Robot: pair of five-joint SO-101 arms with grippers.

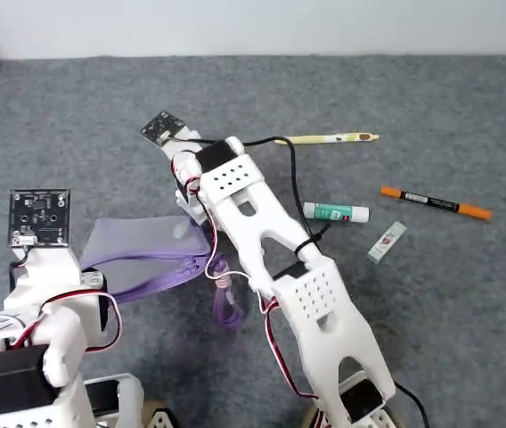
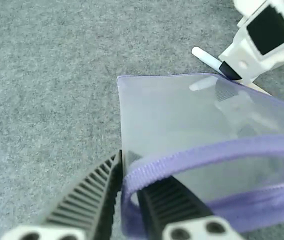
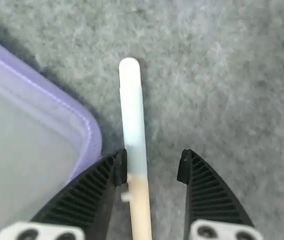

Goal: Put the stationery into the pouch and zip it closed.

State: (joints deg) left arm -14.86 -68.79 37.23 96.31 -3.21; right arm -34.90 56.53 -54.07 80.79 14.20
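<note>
I'm clenching the left hand [image 2: 126, 172] on the pouch [image 2: 182, 115], propping its mouth open; right hand [image 3: 152, 162], released, is straddling the pen [image 3: 131, 110] at the pouch's one o'clock.

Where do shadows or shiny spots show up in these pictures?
Left wrist view: a pale streak, likely glare, crosses the translucent pouch. Right wrist view: a dark shadow lies on the carpet between the pouch's corner and the pen. High view: soft, even light, only faint shadows.
</note>
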